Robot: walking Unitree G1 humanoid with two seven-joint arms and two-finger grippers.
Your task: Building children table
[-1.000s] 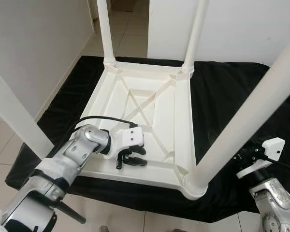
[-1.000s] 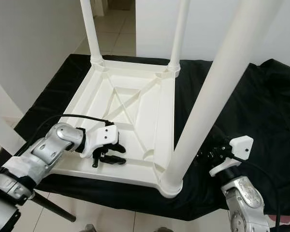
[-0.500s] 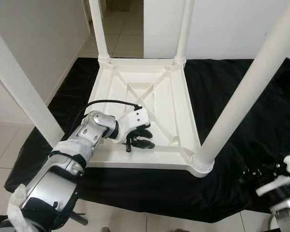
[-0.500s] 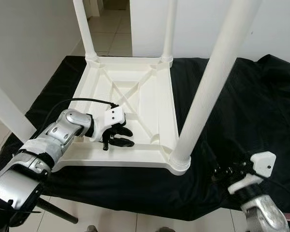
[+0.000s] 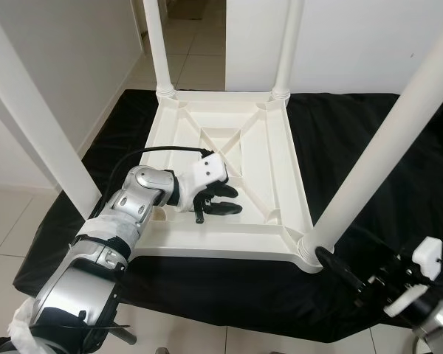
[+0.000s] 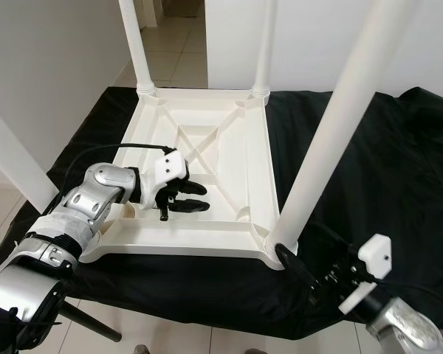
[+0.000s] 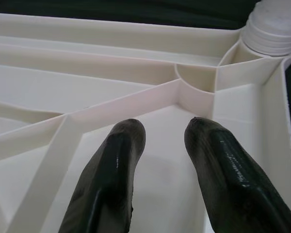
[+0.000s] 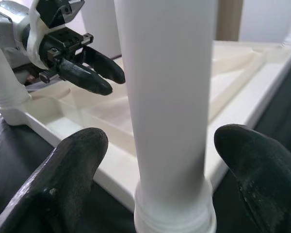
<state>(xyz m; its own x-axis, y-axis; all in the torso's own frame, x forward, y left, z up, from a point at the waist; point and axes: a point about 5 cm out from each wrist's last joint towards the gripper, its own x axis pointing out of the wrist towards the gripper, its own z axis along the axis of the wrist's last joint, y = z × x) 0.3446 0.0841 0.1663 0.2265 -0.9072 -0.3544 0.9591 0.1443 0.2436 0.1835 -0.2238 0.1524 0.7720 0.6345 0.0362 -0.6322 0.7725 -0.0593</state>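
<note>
Upturned white table [image 5: 229, 158] lies on black cloth [image 5: 369, 147], four legs up. Risk: near-right leg [image 5: 376, 147] may be loosely seated; a sideways knock could tilt it. Right gripper [image 6: 310, 276] low beside that leg's base, fingers wide apart either side, holding nothing. Left gripper [image 5: 220, 200] over near underside, fingers slightly parted, empty.

Table legs [image 5: 376, 153] cut off by top edge.
</note>
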